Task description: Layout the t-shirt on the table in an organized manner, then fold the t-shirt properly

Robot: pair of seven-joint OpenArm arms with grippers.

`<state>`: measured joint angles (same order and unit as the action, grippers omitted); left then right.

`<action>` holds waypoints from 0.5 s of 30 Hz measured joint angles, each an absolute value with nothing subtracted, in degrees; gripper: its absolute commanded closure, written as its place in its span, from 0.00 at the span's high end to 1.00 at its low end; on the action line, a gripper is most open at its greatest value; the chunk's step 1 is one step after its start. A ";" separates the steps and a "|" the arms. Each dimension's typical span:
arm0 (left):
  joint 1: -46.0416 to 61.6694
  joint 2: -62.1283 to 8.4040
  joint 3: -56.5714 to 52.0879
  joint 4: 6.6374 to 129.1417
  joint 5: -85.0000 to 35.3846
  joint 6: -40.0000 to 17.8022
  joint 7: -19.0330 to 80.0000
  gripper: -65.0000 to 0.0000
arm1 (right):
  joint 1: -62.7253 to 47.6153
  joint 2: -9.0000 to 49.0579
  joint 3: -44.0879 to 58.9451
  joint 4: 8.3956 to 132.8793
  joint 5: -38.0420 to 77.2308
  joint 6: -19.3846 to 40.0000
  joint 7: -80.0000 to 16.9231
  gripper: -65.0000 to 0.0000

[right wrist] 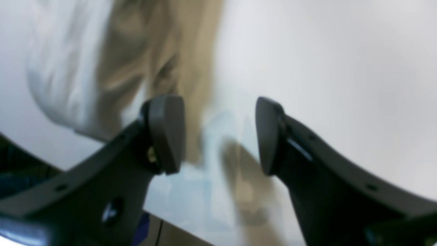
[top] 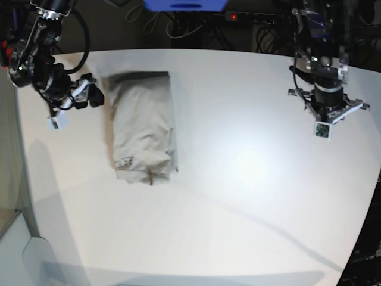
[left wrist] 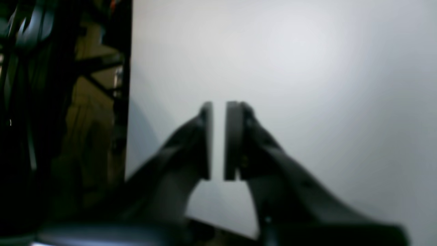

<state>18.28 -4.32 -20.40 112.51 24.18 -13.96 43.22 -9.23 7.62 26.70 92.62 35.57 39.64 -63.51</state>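
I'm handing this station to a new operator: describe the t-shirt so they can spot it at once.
Start with the big white table in the base view and look to its far left part. There the t-shirt lies folded into a narrow upright rectangle, just beside the right pincer. It is the only cloth in view, grey-beige with a small dark-spotted patch against the white top.

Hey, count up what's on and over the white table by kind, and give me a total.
Folded t-shirt: 1
Table: 1
Robot pincers: 2, the left pincer shut and empty, the right pincer open beside the shirt
Total: 4
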 measured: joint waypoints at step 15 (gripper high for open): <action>21.06 5.37 -33.10 112.95 24.64 -33.71 43.03 0.00 | -15.07 7.49 27.00 92.64 35.81 39.64 -53.12 0.53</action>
